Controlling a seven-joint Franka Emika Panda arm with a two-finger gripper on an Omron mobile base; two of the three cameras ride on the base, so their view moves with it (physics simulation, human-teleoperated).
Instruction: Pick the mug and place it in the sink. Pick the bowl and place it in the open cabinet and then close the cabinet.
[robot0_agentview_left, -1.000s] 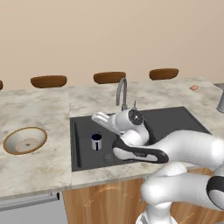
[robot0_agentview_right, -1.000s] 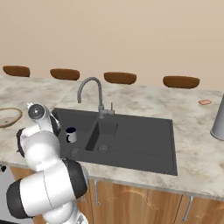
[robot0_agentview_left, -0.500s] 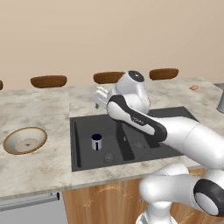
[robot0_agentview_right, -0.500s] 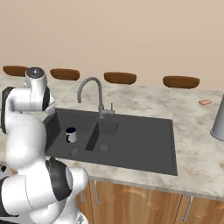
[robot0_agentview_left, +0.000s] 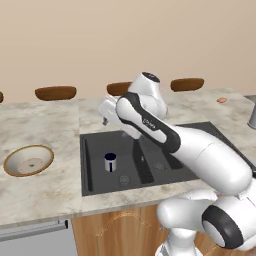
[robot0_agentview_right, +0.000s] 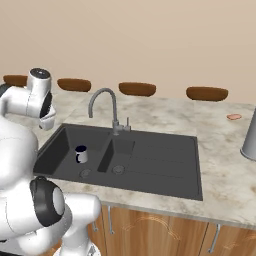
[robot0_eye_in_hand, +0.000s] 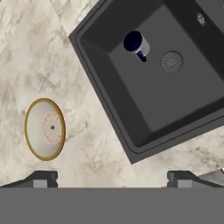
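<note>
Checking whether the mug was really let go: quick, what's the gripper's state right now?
Gripper: open, holding nothing; the mug stands apart in the sink.

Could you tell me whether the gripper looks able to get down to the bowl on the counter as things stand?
Probably yes. The bowl sits alone on bare counter left of the sink, nothing over or beside it. The gripper hangs above with its jaws wide apart and empty; the mug stands in the basin.
</note>
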